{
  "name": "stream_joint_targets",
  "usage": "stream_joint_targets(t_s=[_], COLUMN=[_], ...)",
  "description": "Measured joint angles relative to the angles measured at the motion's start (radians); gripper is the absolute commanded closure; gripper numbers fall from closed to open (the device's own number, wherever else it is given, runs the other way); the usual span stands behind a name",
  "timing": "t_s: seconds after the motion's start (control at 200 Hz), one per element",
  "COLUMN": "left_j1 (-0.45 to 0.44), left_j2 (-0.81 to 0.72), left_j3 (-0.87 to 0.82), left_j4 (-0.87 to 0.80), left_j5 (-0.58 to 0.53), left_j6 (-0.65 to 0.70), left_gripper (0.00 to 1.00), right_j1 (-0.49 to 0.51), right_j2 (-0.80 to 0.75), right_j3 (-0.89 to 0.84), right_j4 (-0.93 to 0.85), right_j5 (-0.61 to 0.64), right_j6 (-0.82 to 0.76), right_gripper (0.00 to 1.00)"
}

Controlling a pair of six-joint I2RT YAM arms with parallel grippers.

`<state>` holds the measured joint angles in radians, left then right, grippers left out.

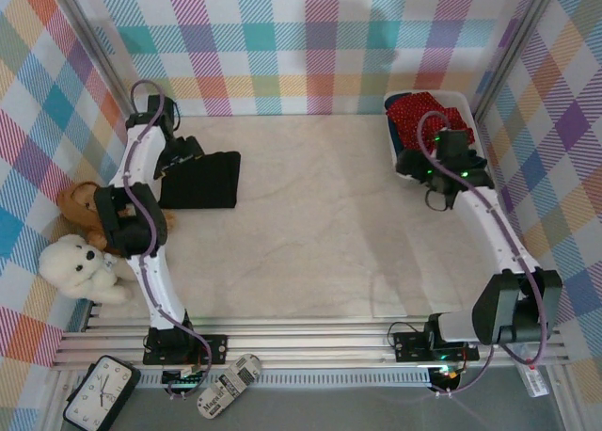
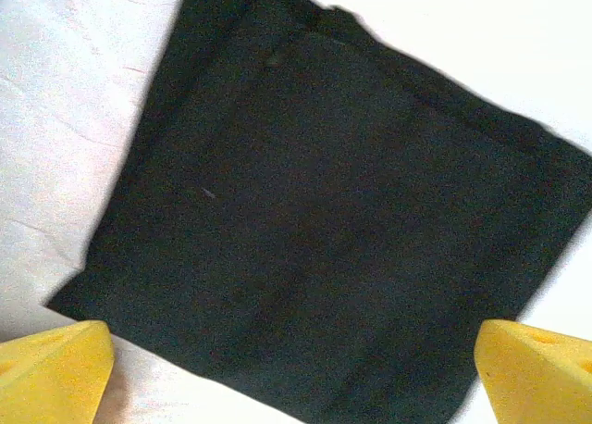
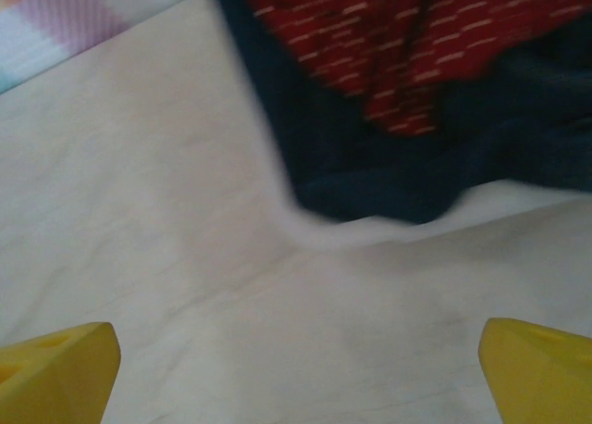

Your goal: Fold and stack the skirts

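Overhead view of table [image 1: 320,233]; 2 close downward wrist views, left over black skirt [image 2: 324,211]

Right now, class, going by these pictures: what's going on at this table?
Skirt folding is under way. The black skirt lies folded flat on the left side of the table, and the left gripper hangs open above it, holding nothing. The right gripper is open and empty, facing the white basket, where a red skirt lies heaped on a dark blue skirt.
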<state>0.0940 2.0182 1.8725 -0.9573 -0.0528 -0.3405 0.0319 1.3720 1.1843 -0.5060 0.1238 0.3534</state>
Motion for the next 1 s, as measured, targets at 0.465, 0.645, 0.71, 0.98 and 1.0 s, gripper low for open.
stream_joint_targets(t_s=[0.465,0.645,0.71,0.98,1.0], left_j1=[-0.03,-0.006,0.002,0.033,0.033], left_j2=[-0.381,-0.414,-0.428,-0.467,-0.468], left_j3=[-0.429,-0.492,-0.515,-0.542,-0.542], left_j4=[0.29,0.315,0.323,0.344,0.346], left_j5=[0.123,0.138,0.143,0.177,0.179], left_j6=[-0.126,-0.151,-0.163,-0.187,-0.187], left_gripper=[0.0,0.0,0.0,0.0,0.0], right_j1=[-0.143,-0.142,-0.14,-0.128,-0.127], right_j2=[0.533,0.778,0.85,0.923,0.921], right_j3=[0.598,0.902,0.982,1.035,1.034], right_j4=[-0.119,-0.221,-0.257,-0.334,-0.334], right_j5=[0.05,0.052,0.06,0.12,0.124], right_j6=[-0.425,-0.473,-0.478,-0.487,-0.479], right_gripper=[0.01,0.01,0.07,0.81,0.85])
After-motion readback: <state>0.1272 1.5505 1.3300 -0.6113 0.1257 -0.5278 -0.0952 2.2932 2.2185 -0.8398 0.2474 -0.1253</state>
